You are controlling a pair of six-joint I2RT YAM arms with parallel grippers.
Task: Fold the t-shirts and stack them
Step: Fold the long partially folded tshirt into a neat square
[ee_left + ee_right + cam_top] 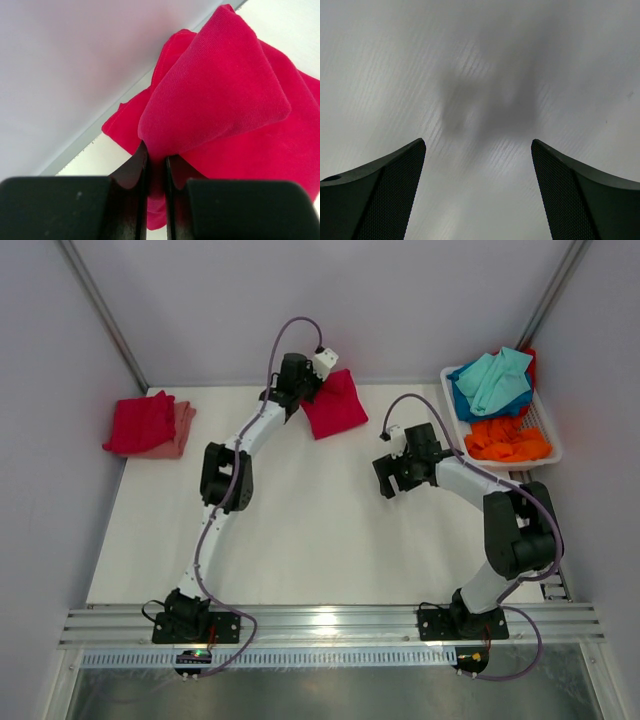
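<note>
Left gripper (155, 153) pinches red t-shirt (225, 90) at white table's (300, 540) far edge.
Right gripper (478, 143) gapes empty over table centre; grey walls (400, 300) surround.

Bright shirts on a white table (330, 540)
Upper middle, a red shirt (338, 406); upper left, another red top (140, 422) on a pink shirt (180, 436); upper right, a white basket (541, 418) with a teal shirt (495, 380), a blue shirt (461, 400) and an orange shirt (508, 438)

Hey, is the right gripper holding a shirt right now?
No, the right gripper is open and empty, with only the white table showing between its jaws.
</note>
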